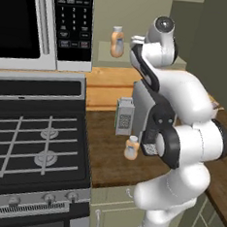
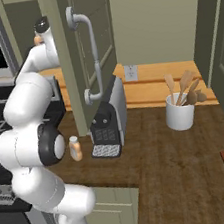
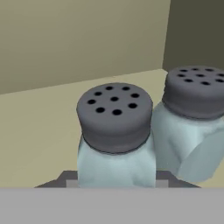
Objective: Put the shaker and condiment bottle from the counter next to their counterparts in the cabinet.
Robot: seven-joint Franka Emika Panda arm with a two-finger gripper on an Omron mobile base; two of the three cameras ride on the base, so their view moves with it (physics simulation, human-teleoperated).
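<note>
- Two pale blue shakers sit right before our claw in the hand view: the shaker [image 3: 116,140] stands between our finger tips, whose dark ends show low at either side of its body, so our claw is partly closed around it, gripping it as far as we can tell.
- Just beside it, touching or nearly so, its counterpart shaker [image 3: 192,127] leans a little; open room on that side is almost nil.
- On the other side the pale cabinet shelf [image 3: 39,131] lies bare up to the back wall.
- Our arm [image 1: 183,116] reaches upward from the base, elbow folded, wrist raised to the cabinet [image 1: 210,26] level.
- Farther along the shelf, beyond our wrist, stands an orange bottle [image 1: 117,42].
- Far below our claw, the condiment bottle [image 1: 131,147] stands upright on the counter [image 1: 107,154], near a grey carton [image 1: 124,117].
</note>
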